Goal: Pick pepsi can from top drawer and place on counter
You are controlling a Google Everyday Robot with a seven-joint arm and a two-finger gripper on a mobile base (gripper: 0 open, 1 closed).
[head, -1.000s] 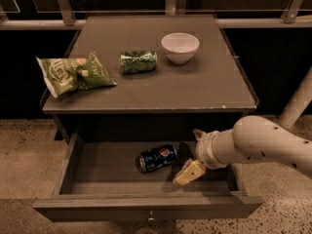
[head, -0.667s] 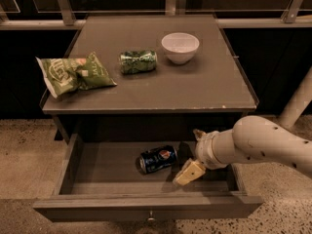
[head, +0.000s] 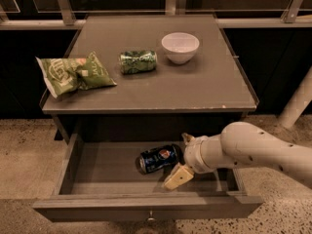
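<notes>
The flat, square grey-brown worktop (head: 214,89) with its matte surface is the biggest thing here. Directly below the worktop's front edge, the wide, shallow grey-brown top drawer (head: 107,162) stands pulled out, a small knob at the middle of its front panel. A thick white robot arm (head: 263,150) reaches in from beyond the worktop's right side, passing under its front edge into the drawer. On the worktop's left edge lies a crumpled green crisp bag (head: 73,74). A round white bowl (head: 180,47) sits toward the worktop's back right, and a green patterned can (head: 138,62) lies on its side near the worktop's middle, between bag and bowl. The small dark blue pepsi can (head: 157,159) (logo facing up) lies on its side in the drawer, beneath the worktop's front edge. The hand (head: 178,159) is at the can's right end, its tan fingers (head: 178,176) spread wide; contact cannot be told.
</notes>
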